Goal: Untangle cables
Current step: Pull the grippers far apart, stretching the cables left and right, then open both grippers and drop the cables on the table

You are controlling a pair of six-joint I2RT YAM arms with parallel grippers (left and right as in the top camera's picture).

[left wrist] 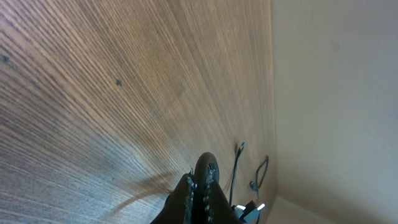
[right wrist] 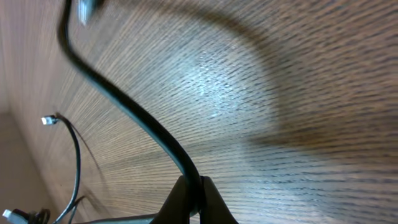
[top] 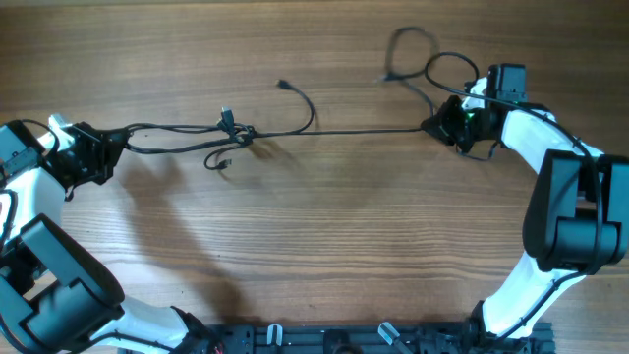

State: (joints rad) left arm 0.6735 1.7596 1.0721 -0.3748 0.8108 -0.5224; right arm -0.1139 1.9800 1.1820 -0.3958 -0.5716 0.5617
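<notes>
The black cables meet in a knot [top: 236, 133] left of the table's middle. From it one strand [top: 364, 131] runs taut to my right gripper [top: 432, 126], and two strands run left to my left gripper [top: 116, 146]. Loose plug ends [top: 283, 85] lie around the knot, and slack loops [top: 447, 67] lie behind the right gripper. In the right wrist view my gripper [right wrist: 194, 186] is shut on a thick-looking black cable [right wrist: 124, 106] that curves up and left. In the left wrist view my gripper [left wrist: 202, 179] is shut, with a dark cable loop between its fingers.
The wooden table [top: 324, 236] ends along an edge [left wrist: 272, 93] seen in the left wrist view. Both arm bases and their fittings [top: 324, 339] sit at the near edge. The right arm's white link [top: 536, 138] stands at the right side. A thin plug-tipped cable [right wrist: 48, 120] lies to the left in the right wrist view.
</notes>
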